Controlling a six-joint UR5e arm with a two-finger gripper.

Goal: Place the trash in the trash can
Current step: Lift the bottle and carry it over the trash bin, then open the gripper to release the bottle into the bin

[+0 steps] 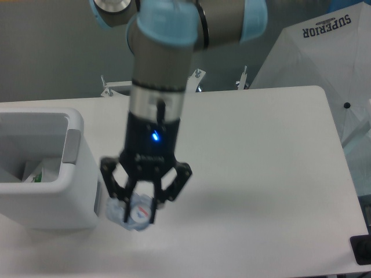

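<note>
Trash can (72, 124) is my landmark, at left side of table (272, 168). Inside it, wrapper (36, 174) with green bit lies already, low near front wall. Just right of trash can, gripper (138, 204) is closed around crushed bottle (134, 211), which hangs above table, beside can's front corner, below its rim. I judge bottle very light, thin, springy, a bit slippery; it can twist between fingers. Better hold across crumpled middle, not at cap. I must lift over rim before release.
</note>
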